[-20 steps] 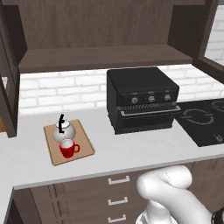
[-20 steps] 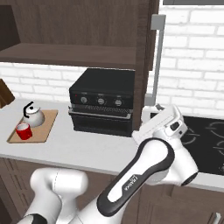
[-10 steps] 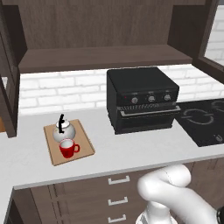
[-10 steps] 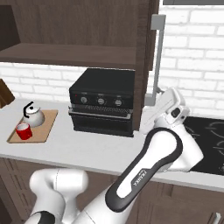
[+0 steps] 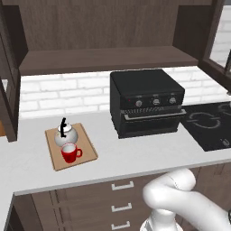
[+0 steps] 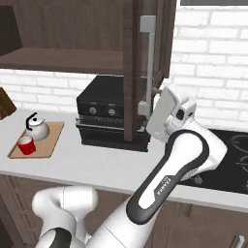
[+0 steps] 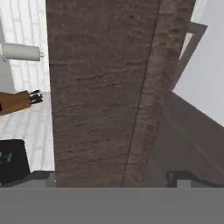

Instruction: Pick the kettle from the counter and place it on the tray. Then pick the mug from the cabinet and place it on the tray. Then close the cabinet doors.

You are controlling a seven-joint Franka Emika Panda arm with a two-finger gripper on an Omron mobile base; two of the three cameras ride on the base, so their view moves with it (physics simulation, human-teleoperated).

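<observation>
Tray: at 9 o'clock on the counter in the left base view; lies flat, near the front edge.
Kettle: stands on the far part of the tray, handle upright.
Mug: on the tray just in front of the kettle, at its 6 o'clock; the two look close to touching.
Oven: at 12 o'clock on the counter, well apart from the tray.
Cabinet door: right-hand door, standing open edge-on above the oven, bar handle facing the arm.
Gripper: just beside the handle at its 4 o'clock; jaws spread wide, holding nothing.
Risk: judged, a push landing off the door's face could slip past its edge or snag the handle, leaving the door ajar.
Risk, second: the left door also stands open, so one swing will not finish the task.
</observation>
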